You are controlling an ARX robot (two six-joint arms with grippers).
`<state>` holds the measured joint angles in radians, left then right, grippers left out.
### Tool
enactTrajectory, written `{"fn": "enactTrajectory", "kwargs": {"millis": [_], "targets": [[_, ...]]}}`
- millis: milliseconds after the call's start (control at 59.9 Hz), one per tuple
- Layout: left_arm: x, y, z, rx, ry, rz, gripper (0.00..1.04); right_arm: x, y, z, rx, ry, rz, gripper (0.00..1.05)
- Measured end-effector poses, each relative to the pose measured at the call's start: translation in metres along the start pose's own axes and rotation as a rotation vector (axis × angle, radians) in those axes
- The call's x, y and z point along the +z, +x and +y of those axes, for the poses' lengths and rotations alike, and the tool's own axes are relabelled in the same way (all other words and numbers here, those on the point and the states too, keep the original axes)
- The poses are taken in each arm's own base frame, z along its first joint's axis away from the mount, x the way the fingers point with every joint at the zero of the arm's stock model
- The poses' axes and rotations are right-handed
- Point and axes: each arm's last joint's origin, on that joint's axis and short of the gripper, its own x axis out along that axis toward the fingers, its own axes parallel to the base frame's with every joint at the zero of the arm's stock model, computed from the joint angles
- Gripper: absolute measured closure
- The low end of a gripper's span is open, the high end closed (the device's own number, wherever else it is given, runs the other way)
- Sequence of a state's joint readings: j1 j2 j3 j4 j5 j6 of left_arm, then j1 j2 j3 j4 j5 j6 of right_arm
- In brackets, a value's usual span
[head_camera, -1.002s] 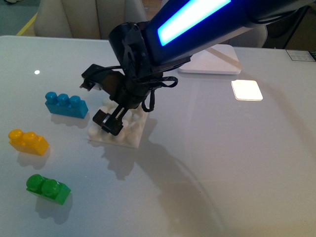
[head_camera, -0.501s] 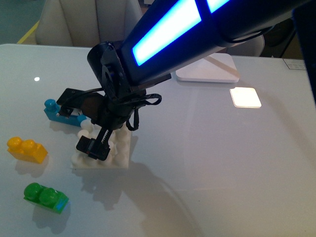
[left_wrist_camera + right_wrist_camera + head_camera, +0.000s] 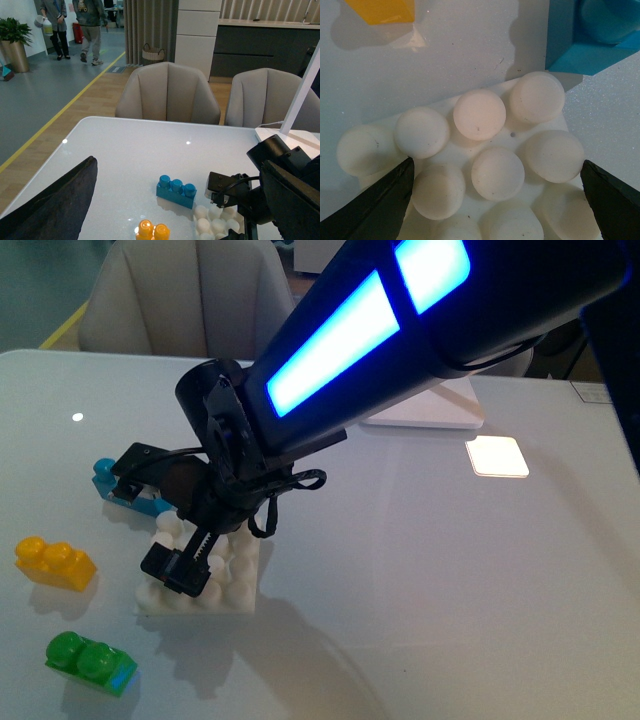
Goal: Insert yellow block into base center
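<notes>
The white studded base (image 3: 232, 580) lies on the table at front left. My right gripper (image 3: 180, 575) is open over the base, its fingers at two opposite sides; the right wrist view shows the base's studs (image 3: 490, 145) between them. The yellow block (image 3: 55, 562) lies apart, left of the base; it also shows in the left wrist view (image 3: 153, 232) and the right wrist view (image 3: 381, 10). My left gripper is open; both dark fingers show, well above the table and away from the blocks.
A blue three-stud brick (image 3: 125, 490) lies just behind the base, close to the right gripper. A green two-stud brick (image 3: 90, 662) lies at the front left. A white lamp foot (image 3: 430, 410) and a bright light patch (image 3: 497, 456) are at the back right.
My right gripper has slid the base toward the front left, away from the blue brick and nearer the yellow and green bricks.
</notes>
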<state>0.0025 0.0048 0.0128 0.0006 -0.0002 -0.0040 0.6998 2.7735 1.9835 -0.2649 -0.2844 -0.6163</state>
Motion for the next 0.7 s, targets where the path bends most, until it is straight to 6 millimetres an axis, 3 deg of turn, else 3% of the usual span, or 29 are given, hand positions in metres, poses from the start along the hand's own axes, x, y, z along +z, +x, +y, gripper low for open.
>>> {"fn": "enactTrajectory", "kwargs": {"millis": [418, 701], "targets": [[0.000, 0.000, 0.000, 0.000, 0.000, 0.000, 0.07, -0.003, -0.010, 0.001, -0.028, 0.087, -0.044, 0.09], [0.000, 0.000, 0.000, 0.000, 0.000, 0.000, 0.07, -0.013, -0.031, -0.019, -0.104, 0.180, -0.073, 0.09]]}}
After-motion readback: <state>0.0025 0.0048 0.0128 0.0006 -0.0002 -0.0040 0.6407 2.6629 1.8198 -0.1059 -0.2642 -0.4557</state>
